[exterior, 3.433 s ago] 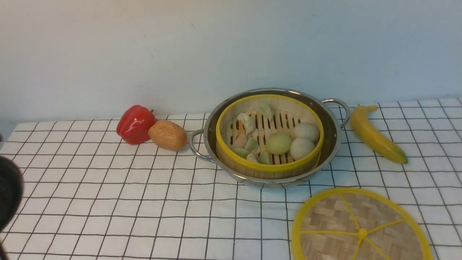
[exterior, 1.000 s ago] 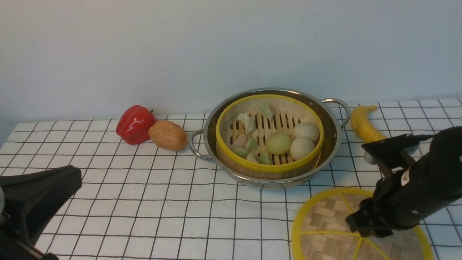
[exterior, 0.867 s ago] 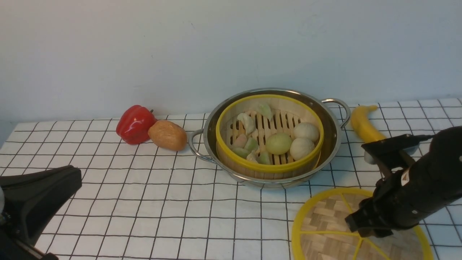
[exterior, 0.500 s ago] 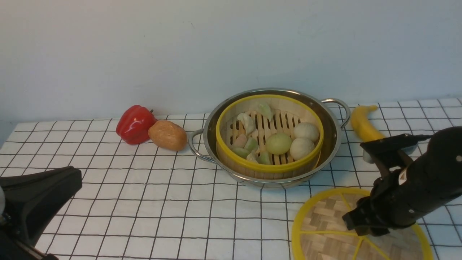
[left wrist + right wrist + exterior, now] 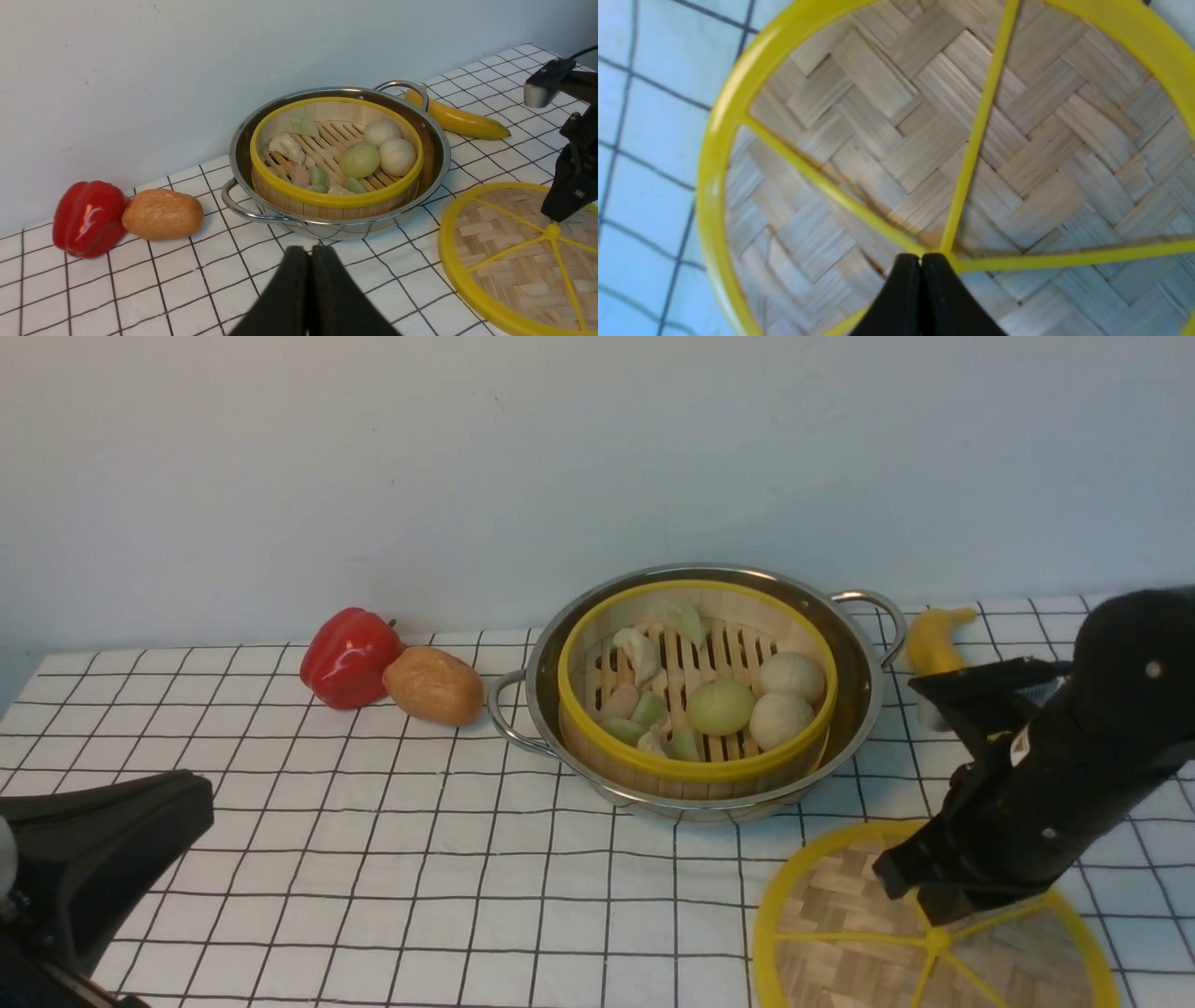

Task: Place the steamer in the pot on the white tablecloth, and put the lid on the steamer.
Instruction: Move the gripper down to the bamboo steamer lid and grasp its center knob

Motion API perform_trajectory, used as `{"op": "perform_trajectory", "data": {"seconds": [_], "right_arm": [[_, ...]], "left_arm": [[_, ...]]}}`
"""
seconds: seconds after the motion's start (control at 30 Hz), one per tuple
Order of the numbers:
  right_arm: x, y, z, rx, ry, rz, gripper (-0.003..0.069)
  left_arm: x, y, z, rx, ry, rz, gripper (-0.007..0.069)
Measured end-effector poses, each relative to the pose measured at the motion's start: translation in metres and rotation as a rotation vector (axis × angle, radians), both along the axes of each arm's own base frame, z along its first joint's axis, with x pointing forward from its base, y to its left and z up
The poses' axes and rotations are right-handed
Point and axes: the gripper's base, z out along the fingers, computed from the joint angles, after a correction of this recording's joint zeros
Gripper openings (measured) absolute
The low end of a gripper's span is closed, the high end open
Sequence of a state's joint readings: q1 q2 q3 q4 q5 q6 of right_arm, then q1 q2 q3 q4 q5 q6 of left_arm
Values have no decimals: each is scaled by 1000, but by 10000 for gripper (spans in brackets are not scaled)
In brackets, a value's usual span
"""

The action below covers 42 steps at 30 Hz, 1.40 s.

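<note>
White tablecloth (image 5: 373,859): left fingers (image 5: 292,289) pressed together; right fingers (image 5: 903,298) pressed together at lid (image 5: 887,140) centre.

Pot (image 5: 854,705): polished steel, mirror-bright.
Steamer (image 5: 691,784): pale wood slats, matt; smooth yellow rims.
Lid (image 5: 836,910): woven bamboo strips, matt; yellow rim.
Tablecloth (image 5: 373,859): white cloth, matt, black grid.
Pepper (image 5: 350,658): glossy red.

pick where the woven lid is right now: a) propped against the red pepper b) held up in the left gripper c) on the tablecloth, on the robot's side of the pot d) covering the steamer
c: the lid lies on the white tablecloth, nearer the robot than the pot, while the steamer in the pot stands uncovered.
</note>
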<state>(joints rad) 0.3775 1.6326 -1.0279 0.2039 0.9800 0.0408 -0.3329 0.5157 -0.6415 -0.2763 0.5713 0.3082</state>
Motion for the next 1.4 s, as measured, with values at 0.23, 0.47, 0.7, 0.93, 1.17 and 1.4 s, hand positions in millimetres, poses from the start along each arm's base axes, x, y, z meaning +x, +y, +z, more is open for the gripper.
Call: {"op": "perform_trajectory", "data": {"seconds": [0.23,0.47,0.7,0.93,1.17,1.4], "right_arm": [[3,1,14,-20,23,24,0],[3,0,14,-30,23,29,187],[4,0,15,-26,11,27,443],[6,0,10,-18,-20,20,471],[6,0,-6,-36,13,19,403],[9,0,-18,-59,39,29,385]], "left_arm": [[0,0,0,0,0,0,-22],[0,0,0,5,-2,-2,-22],[0,0,0,6,-3,-3,-22],[0,0,0,6,-3,-3,-22],[0,0,0,7,-3,-3,-22],[0,0,0,7,-4,-3,-22]]}}
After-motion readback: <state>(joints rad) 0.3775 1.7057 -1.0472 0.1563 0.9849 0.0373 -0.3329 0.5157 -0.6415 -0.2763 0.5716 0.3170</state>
